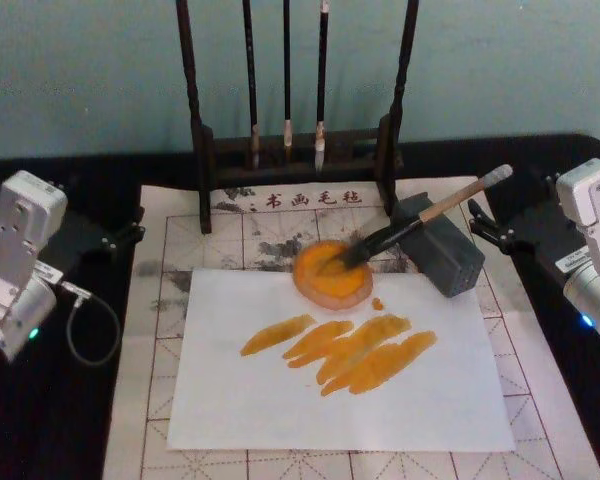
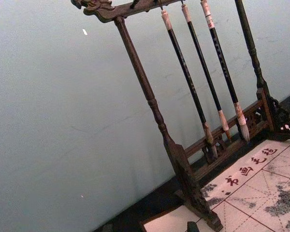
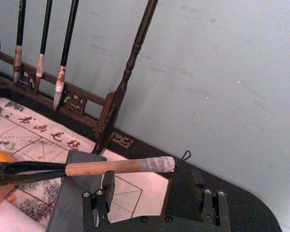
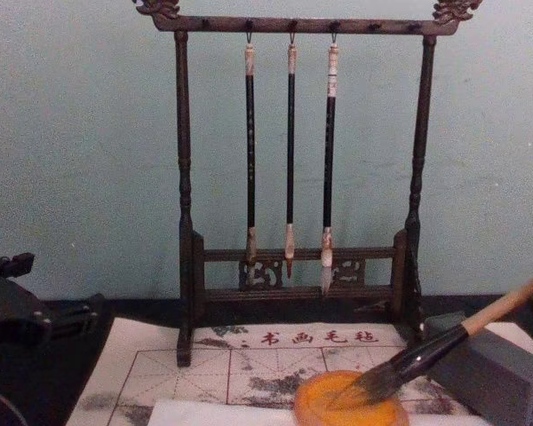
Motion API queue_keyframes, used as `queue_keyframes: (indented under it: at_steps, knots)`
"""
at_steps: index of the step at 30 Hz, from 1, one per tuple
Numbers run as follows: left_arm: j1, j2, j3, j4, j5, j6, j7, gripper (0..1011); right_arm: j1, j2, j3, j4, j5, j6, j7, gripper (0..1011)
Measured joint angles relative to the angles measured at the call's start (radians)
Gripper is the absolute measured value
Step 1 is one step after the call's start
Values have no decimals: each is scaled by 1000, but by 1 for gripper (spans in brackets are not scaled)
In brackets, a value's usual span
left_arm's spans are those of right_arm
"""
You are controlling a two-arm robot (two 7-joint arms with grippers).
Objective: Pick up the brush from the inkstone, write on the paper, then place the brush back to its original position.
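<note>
Head view takes in the whole black bench [image 1: 40,440], with a beige grid mat [image 1: 150,330] spread across its middle. The white paper [image 1: 280,400] lies on that mat. The paper carries 4 or 5 slanted orange strokes [image 1: 350,350] across its middle and a small orange drop above them, so I judge the writing step done.

A dark wooden rack [image 4: 183,177] stands at the far edge of the mat. 3 thin black brushes [image 4: 290,133] hang from its top bar with their pale tips down.

A gray block [image 1: 450,260] sits on the mat just beside the paper's far right corner. The brush [image 1: 450,207] lies tilted across it, the pale handle resting on the block and pointing up and to the right. Its dark bristles reach down into a round dish [image 1: 330,285].

The dish overlaps the paper's far edge and holds orange paint, with the brush tip dipped in it.

The right claw [image 1: 480,232] sits over the bench to the right, near the brush handle but apart from it. In the right wrist view its fingers are spread and hold nothing. The left claw [image 1: 130,235] is parked at the mat's left edge, and it is spread.

With the brush lying free on block and dish, the return also looks complete. Little or nothing seems left to do.
</note>
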Motion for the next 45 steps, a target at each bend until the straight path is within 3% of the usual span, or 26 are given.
queue_keyframes:
  at_steps: [5, 11, 25, 36, 45]
  knots:
    - [0, 0, 0, 0, 0, 0, 0, 1001, -11, -9, 18, 1, 5, -21, 15, 1000]
    - [0, 0, 0, 0, 0, 0, 0, 1001, -36, -21, 51, 0, 43, -53, 46, 1000]
    - [0, 0, 0, 0, 0, 0, 0, 1001, -92, -71, 134, 3, 220, -88, 174, 1000]
    - [0, 0, 0, 0, 0, 0, 0, 1001, -80, -130, 172, 57, 320, -80, 265, 1000]
    - [0, 0, 0, 0, 0, 0, 0, 1001, -40, -187, 197, 133, 388, -67, 347, 1000]
